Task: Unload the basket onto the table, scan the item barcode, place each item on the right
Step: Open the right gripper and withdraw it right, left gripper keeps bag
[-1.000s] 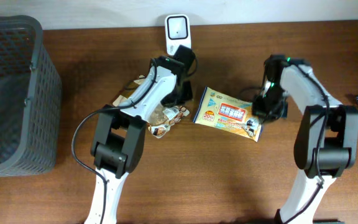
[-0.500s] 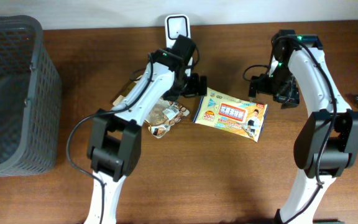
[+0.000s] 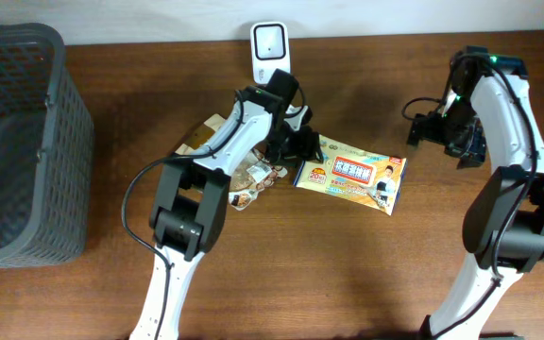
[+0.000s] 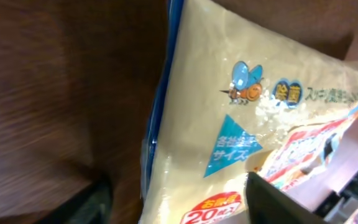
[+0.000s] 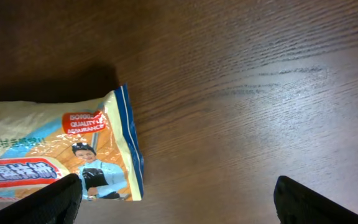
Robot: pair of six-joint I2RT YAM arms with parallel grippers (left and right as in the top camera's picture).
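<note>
Grippers at both ends of the packet, neither holding it

Left gripper [image 3: 302, 144] has its jaws apart, straddling the left edge of the packet [image 3: 352, 176]: one finger is on the bench [image 3: 348, 283] beside the blue seam and the other is above the printed face, with nothing clamped. This placement suits an edge pinch, since the flat film offers no other purchase. Right gripper [image 3: 423, 132] is fully spread over bare wood, just clear of the packet's right end, which probably leaves room for the lift. The packet lies flat and face up at mid-bench, between the arms. No barcode shows on this face, so it is likely underneath. The white scanner [image 3: 270, 47] stands at the rear edge behind the left arm, near enough for a short carry. Loose snack sachets [image 3: 248, 179] lie beneath that arm, and a mesh basket [image 3: 17, 142] sits far left.
</note>
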